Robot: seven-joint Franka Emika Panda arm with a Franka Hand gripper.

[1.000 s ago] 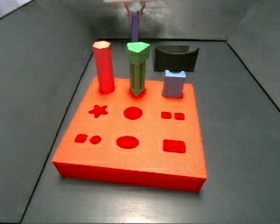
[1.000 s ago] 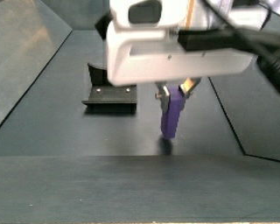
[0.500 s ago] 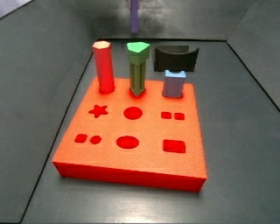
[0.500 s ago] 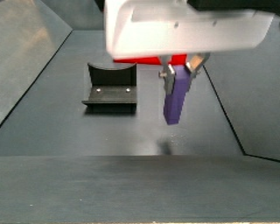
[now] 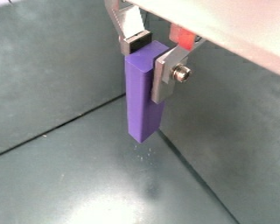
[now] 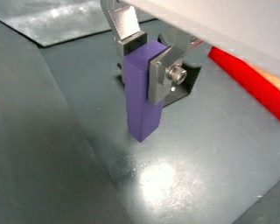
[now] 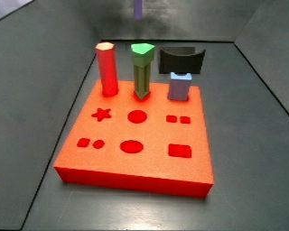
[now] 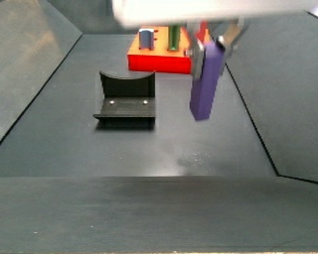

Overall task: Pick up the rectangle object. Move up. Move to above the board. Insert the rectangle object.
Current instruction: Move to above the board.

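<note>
- Risen since half a second ago: purple bar now hangs clear of the dark floor in a side view, lower end well above it, and the white wrist housing has climbed almost out of the top edge.
- Nearly gone from a side view too — only a short purple stub of the bar left at the top edge, behind the far end of the board.
- Pincer clamped on the bar's upper end in both wrist views: two silver plates with dark pads pressed against opposite faces, bar hanging straight down between them.
- Same grip seen from the wrist, with the bar upright and its bottom face off the floor; faint reflection beneath it.
- Red-orange board lying flat on the floor, darker cut-outs on top — star, circles, squares.
- At the board's far end: red cylinder upright, green-topped prism just beside it, short pale blue block near the right corner.
- Dark L-shaped fixture standing behind the blue block; seen in a side view on the floor, apart from the bar.
- Bar nowhere near the board's cut-outs; held in the air beyond the board's far end.
</note>
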